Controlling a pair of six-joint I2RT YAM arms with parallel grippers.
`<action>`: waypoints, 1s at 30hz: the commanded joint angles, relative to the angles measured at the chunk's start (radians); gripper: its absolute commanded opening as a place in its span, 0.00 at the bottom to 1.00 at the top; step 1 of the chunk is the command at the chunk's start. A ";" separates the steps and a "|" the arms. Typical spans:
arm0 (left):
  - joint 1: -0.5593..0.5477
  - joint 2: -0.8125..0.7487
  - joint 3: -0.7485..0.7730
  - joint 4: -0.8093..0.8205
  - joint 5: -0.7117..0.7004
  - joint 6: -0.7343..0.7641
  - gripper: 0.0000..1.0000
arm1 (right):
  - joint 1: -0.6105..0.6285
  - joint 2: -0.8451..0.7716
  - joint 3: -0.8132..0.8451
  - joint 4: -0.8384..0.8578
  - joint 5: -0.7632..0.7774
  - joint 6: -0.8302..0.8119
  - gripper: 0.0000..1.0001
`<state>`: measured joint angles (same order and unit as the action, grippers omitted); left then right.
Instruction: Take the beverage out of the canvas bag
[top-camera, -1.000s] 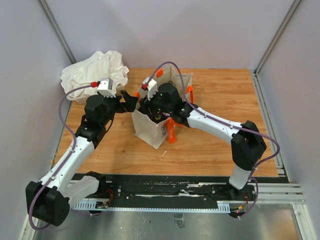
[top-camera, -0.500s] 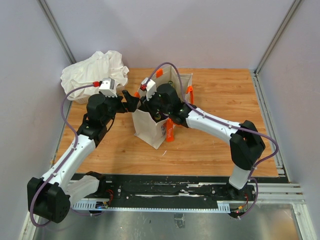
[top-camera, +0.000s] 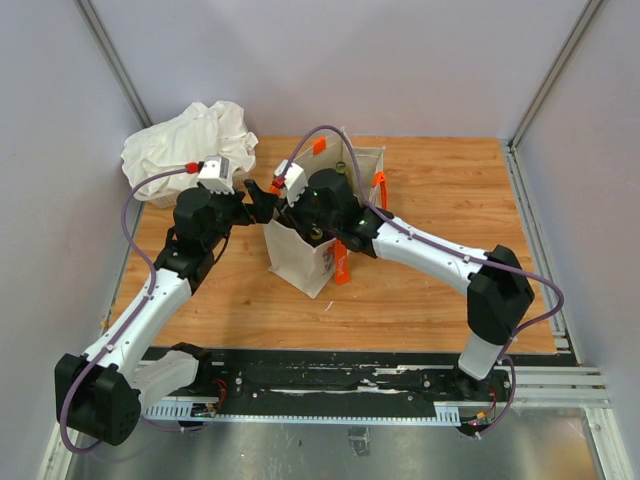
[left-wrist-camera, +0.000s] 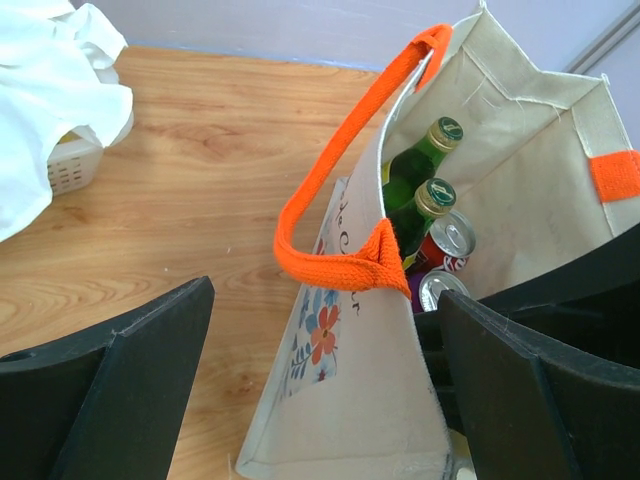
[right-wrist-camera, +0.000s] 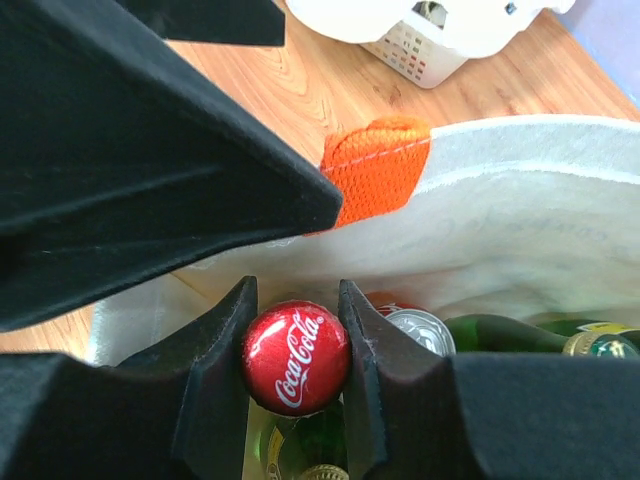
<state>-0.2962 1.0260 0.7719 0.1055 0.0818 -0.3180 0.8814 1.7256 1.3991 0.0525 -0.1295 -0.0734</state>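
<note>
The canvas bag (left-wrist-camera: 345, 420) holds green bottles (left-wrist-camera: 405, 172), cans and a red-capped Coca-Cola bottle.

The right gripper (right-wrist-camera: 295, 335) is clamped on the red-capped Coca-Cola bottle (right-wrist-camera: 296, 360) inside the cream-coloured boxy canvas bag (top-camera: 300, 262).
</note>
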 joint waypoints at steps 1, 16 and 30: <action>-0.007 -0.003 0.003 0.039 -0.027 0.017 1.00 | -0.006 -0.129 0.122 0.123 0.104 -0.129 0.01; -0.007 -0.004 0.013 0.034 -0.059 0.034 1.00 | -0.006 -0.177 0.237 0.147 0.235 -0.224 0.01; -0.008 -0.020 0.007 0.022 -0.063 0.038 0.99 | -0.006 -0.233 0.493 0.088 0.423 -0.366 0.01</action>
<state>-0.2962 1.0256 0.7723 0.1104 0.0330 -0.2924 0.8810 1.6135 1.7721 -0.0364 0.1886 -0.3317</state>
